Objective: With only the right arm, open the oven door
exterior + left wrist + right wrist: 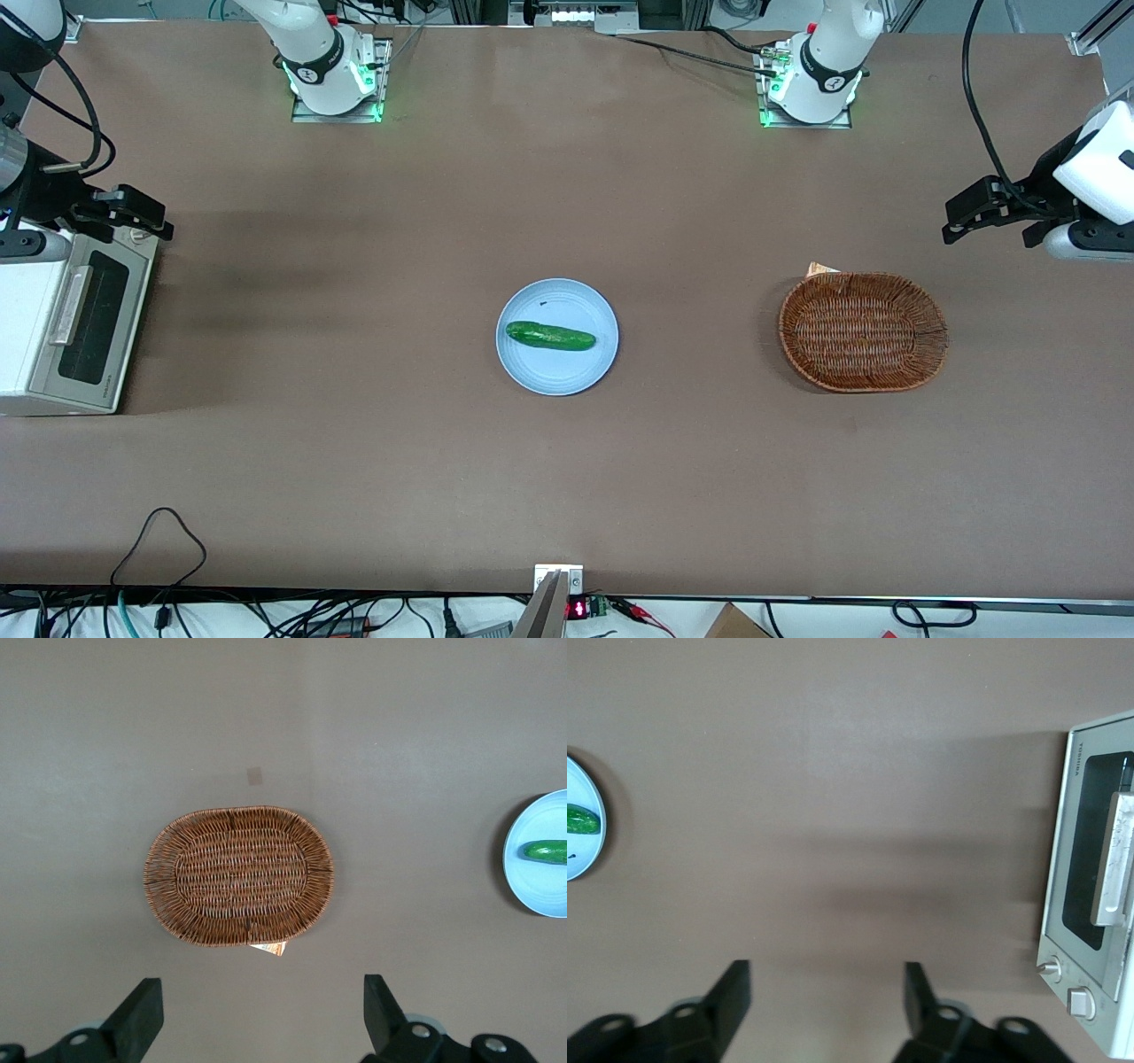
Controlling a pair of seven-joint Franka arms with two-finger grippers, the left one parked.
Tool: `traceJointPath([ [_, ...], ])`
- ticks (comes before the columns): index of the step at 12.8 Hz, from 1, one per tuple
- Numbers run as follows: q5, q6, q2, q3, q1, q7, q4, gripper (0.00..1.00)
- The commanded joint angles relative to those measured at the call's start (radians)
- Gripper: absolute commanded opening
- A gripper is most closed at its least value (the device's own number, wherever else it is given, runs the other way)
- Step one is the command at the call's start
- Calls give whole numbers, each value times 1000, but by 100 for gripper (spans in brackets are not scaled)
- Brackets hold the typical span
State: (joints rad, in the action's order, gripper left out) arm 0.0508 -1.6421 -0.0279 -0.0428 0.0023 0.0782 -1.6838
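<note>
The white toaster oven [35,323] stands at the working arm's end of the table. Its oven door [93,316] is closed, with a dark glass window and a pale bar handle [71,304]. The right arm's black gripper [156,221] hovers above the oven's corner farther from the front camera, just past the door's upper edge and touching nothing. In the right wrist view the gripper [827,990] is open and empty over bare table. The oven door [1090,904], its handle [1116,859] and the two knobs show off to one side.
A pale blue plate [556,372] holding a green cucumber [549,336] sits at the table's middle. A brown wicker basket [863,330] lies toward the parked arm's end, with a small card tucked at its rim. Cables hang along the table's near edge.
</note>
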Motion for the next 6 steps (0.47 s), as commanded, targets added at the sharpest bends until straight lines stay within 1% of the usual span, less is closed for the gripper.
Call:
traceJointPath([
  [1, 0, 48, -4, 6, -5, 6, 18, 17],
  [4, -2, 50, -9, 6, -5, 5, 22, 6],
  [6, -3, 50, -9, 6, -5, 6, 22, 4],
])
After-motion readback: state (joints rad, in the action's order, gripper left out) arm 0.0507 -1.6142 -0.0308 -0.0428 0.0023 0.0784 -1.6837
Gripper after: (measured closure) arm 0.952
